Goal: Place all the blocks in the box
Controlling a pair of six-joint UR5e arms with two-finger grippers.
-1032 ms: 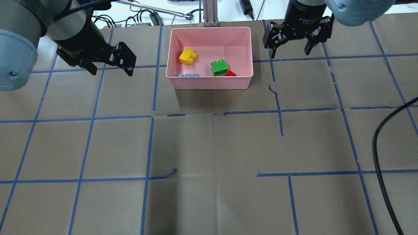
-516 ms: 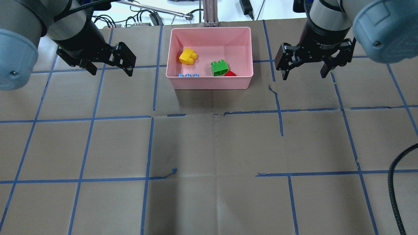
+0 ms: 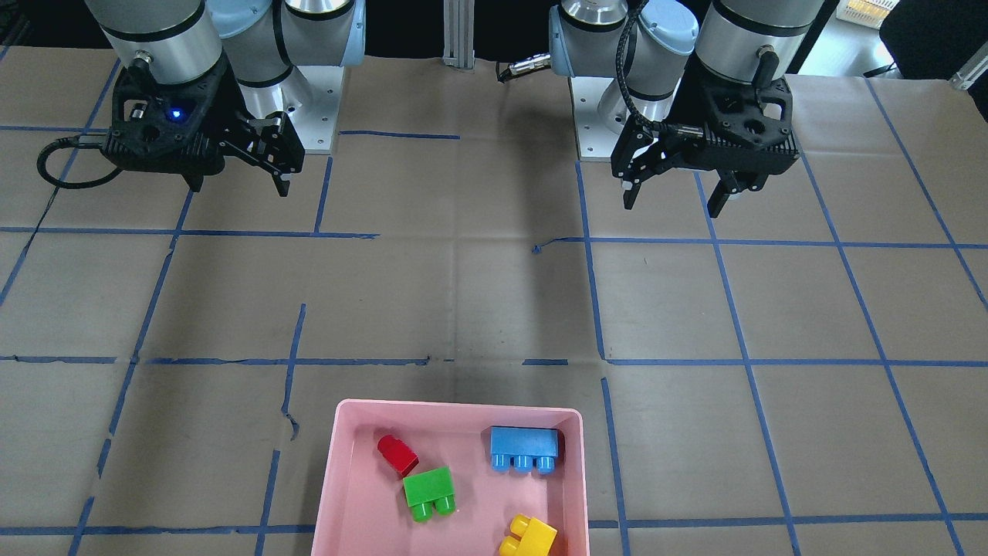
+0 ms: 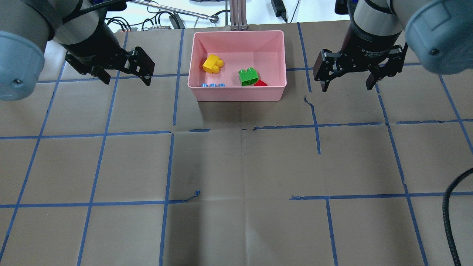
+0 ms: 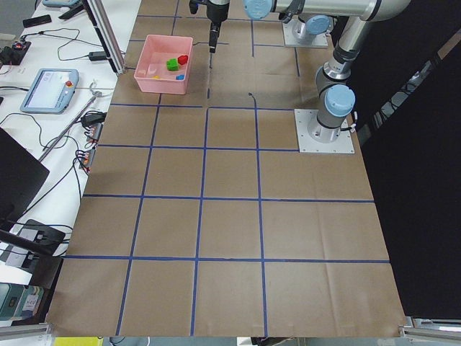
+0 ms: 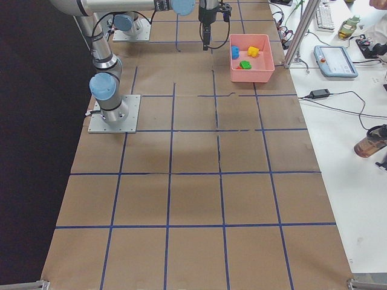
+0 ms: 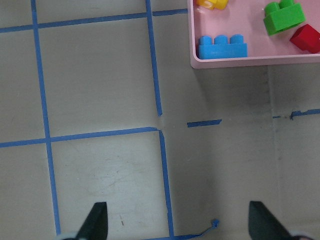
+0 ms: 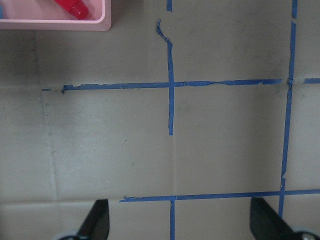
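Note:
The pink box (image 4: pixel 236 91) stands at the table's far middle; it also shows in the front view (image 3: pixel 340 494). Inside lie the yellow brick (image 4: pixel 212 63), the green brick (image 4: pixel 248 77), the small red brick (image 4: pixel 261 83) and the blue brick (image 3: pixel 524 448), of which only the studs (image 4: pixel 213 85) show from overhead. My left gripper (image 4: pixel 123 77) hangs open and empty left of the box. My right gripper (image 4: pixel 347 84) hangs open and empty right of the box. The left wrist view shows the blue (image 7: pixel 222 47), green (image 7: pixel 284 16) and red (image 7: pixel 306 38) bricks in the box corner.
Brown paper with a blue tape grid (image 4: pixel 170 162) covers the table. A black cable (image 4: pixel 449 207) loops in at the near right edge. Cables and a metal post (image 4: pixel 236 14) lie beyond the far edge behind the box.
My right gripper has moved from the far edge toward the near side and to the right, still open. My left gripper has hardly moved. The bricks have not moved.

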